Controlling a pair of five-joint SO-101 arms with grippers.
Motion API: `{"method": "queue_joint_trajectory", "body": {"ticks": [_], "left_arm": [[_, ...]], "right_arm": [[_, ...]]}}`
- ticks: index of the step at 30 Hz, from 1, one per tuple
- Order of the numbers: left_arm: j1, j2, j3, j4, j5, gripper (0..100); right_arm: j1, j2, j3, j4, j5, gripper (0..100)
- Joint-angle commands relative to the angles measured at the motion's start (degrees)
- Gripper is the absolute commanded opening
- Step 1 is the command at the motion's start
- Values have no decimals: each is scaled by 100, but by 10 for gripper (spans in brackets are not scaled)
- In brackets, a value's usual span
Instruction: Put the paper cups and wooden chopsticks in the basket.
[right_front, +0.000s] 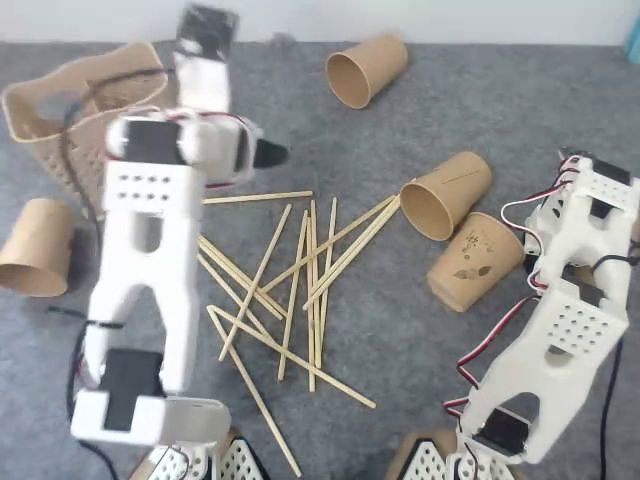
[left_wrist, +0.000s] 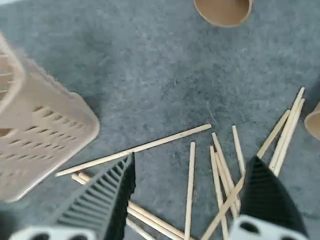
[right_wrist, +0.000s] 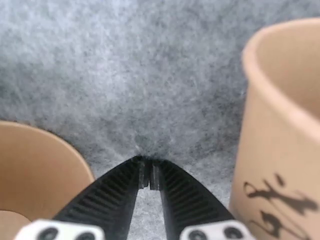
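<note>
Several wooden chopsticks (right_front: 290, 285) lie scattered on the grey felt in the middle. Four brown paper cups lie on their sides: one at the back (right_front: 365, 68), one at the left (right_front: 38, 247), a plain one (right_front: 445, 195) and a printed one (right_front: 475, 262) at the right. The tan basket (right_front: 50, 115) stands at the back left. My left gripper (left_wrist: 193, 160) hangs open above the chopsticks (left_wrist: 190, 190), beside the basket (left_wrist: 45, 120). My right gripper (right_wrist: 149, 172) is shut on nothing, low over the felt between the printed cup (right_wrist: 275, 150) and another brown cup (right_wrist: 35, 170).
The left arm (right_front: 150, 280) covers part of the table in front of the basket. Beside the two right cups stands the right arm (right_front: 570, 320). Open felt lies behind the chopsticks, between the basket and the back cup (left_wrist: 222, 10).
</note>
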Motion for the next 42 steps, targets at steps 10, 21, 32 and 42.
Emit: {"method": "queue_joint_trajectory", "body": {"ticks": [10, 21, 32, 42], "left_arm": [[62, 2488, 453, -1380, 2646, 272], [158, 3332, -611, -1231, 3200, 272], [413, 3587, -725, -1336, 4378, 272], [440, 4044, -989, -1538, 5196, 272]], "right_arm": [[-330, 251, -9, -321, -123, 9], [-321, 251, -9, -321, -123, 9], [-321, 251, -9, -321, -114, 9], [-321, 259, -9, -268, -62, 9]]}}
